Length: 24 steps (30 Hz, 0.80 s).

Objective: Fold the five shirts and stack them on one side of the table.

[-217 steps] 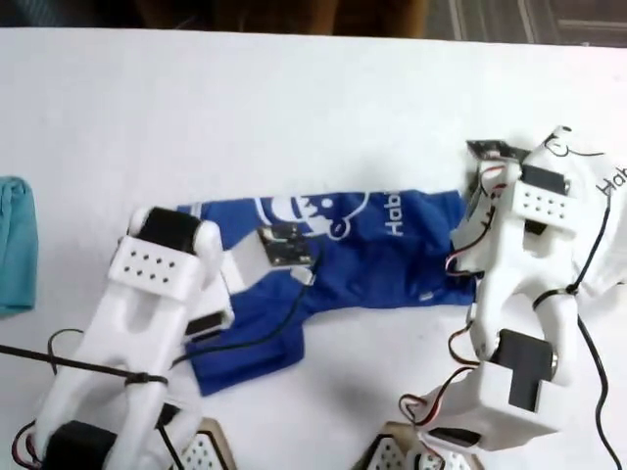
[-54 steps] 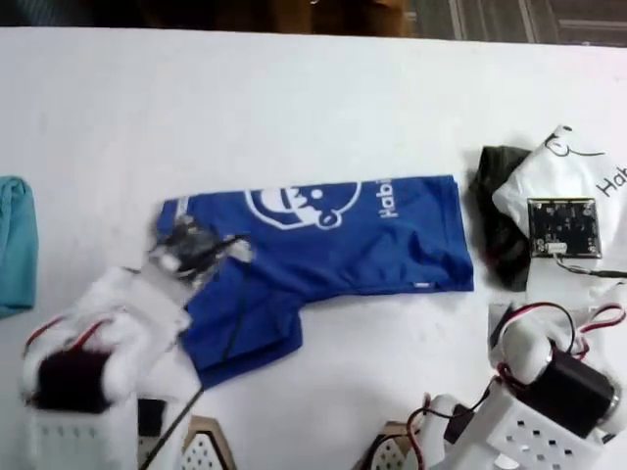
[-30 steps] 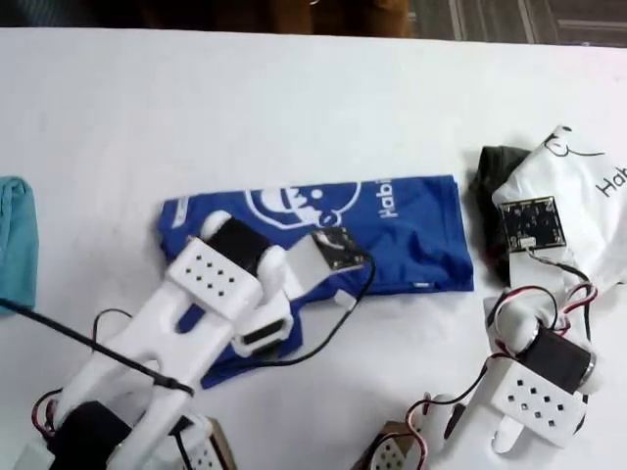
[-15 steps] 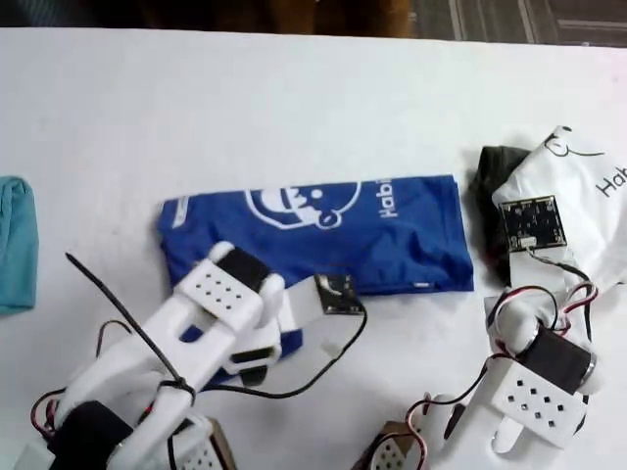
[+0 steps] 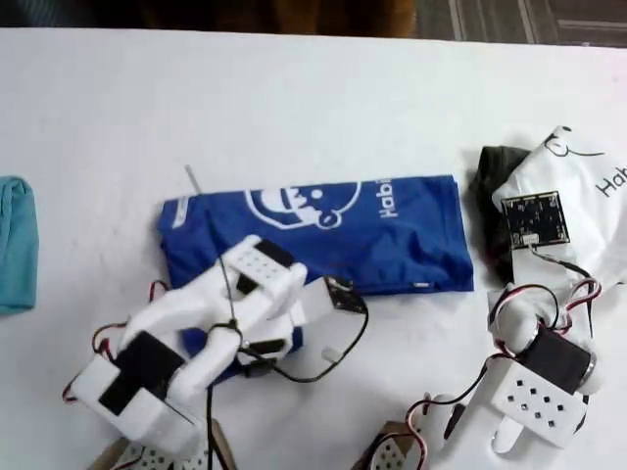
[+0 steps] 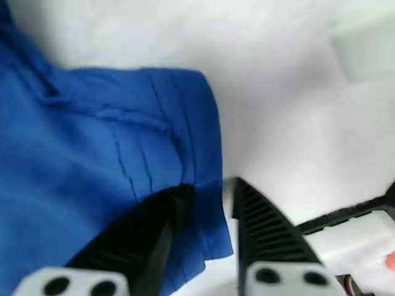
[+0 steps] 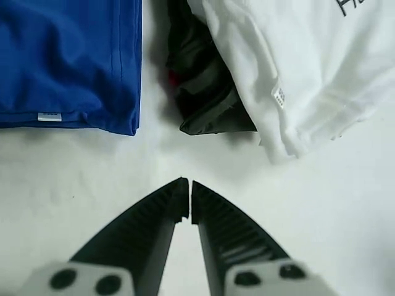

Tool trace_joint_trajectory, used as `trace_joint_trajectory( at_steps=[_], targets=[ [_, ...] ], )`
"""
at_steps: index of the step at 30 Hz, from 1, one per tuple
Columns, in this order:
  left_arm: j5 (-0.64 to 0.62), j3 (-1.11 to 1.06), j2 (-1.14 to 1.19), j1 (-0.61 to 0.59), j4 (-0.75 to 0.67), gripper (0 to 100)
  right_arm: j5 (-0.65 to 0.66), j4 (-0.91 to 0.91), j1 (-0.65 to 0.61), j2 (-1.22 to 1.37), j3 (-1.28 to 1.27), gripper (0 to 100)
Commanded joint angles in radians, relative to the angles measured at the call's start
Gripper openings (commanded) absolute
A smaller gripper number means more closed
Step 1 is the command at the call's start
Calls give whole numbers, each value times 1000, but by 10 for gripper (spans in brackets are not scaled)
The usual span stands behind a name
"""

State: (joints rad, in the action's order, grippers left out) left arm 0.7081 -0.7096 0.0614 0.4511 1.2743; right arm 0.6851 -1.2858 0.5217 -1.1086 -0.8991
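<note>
Left jaws parted, straddling loose corner of blue printed cotton shirt (image 6: 92, 154): poised to pinch, fold. Right jaws closed, empty, over white tabletop (image 7: 74, 185), just short of black crumpled garment (image 7: 200, 86), out of fold's way.

Broad open white surface (image 5: 313, 98) runs along the far edge, side to side. Between the flat blue printed shirt (image 5: 392, 235) and the crumpled dark garment (image 5: 495, 211), partly under the white printed shirt (image 5: 578, 166) at the right edge, lies a narrow bare lane. The folded teal cloth (image 5: 15, 245) blocks the left edge — the white left arm (image 5: 186, 323) overhangs the blue shirt's near-left corner.
</note>
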Motion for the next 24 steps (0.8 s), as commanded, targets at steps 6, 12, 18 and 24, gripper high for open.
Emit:
trace_joint_trajectory(
  at_steps=[6,12,18,24],
  targets=[
    [-29,44,-5,-17,-31,103,9,30,10,-5,23,19],
    [-120,114,-6,-18,-29,28,9,58,4,-5,23,19],
    [-124,234,-6,-18,48,28,9,81,4,-5,23,19],
    [-112,403,5,-91,100,31,9,81,4,-5,23,19]
  ],
)
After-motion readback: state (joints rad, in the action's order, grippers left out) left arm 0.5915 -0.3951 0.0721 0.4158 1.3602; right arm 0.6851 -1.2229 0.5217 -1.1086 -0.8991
